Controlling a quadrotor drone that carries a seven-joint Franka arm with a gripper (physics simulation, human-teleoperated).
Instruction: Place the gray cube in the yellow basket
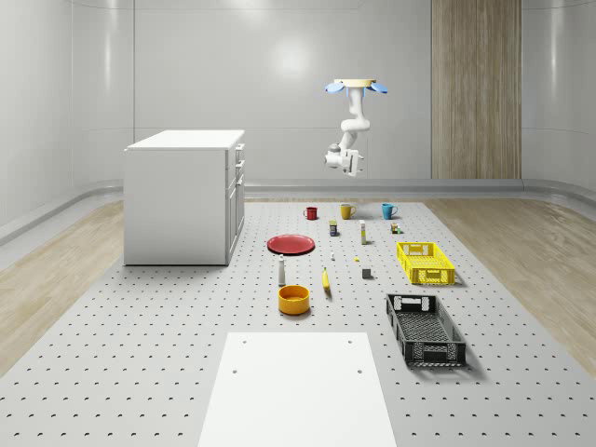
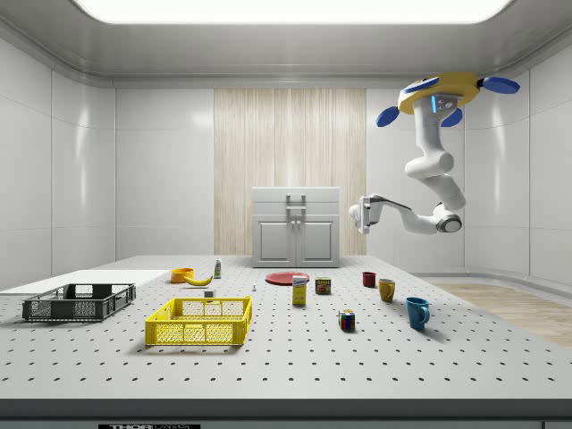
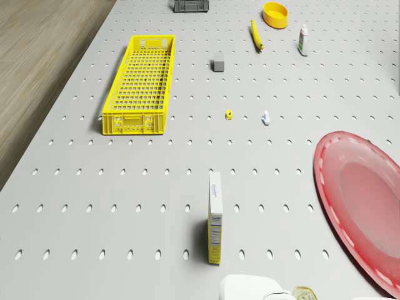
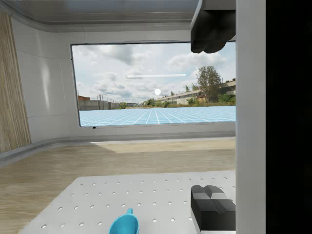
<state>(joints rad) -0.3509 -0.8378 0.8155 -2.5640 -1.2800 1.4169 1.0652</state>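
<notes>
Approach phase: gray cube not yet reached.
The gray cube (image 3: 219, 62) sits on the perforated table (image 1: 168, 354), just beside the yellow basket (image 3: 139, 84). The drone (image 1: 355, 88) hovers high over the mugs; the gripper (image 1: 354, 164) is aloft, finger state indeterminable. Descend directly above the cube, fingers spread.

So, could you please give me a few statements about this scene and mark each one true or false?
1. The gray cube lies inside the yellow basket. False: it sits on the table beside the basket.
2. The drone hovers high above the row of mugs at the far end of the table. True.
3. The gripper holds the cube. False: it hangs in the air, far from the cube.
4. The banana lies between the orange bowl and the cube. True.
5. The red plate is stacked on the white cabinet. False: it lies on the table.
</notes>
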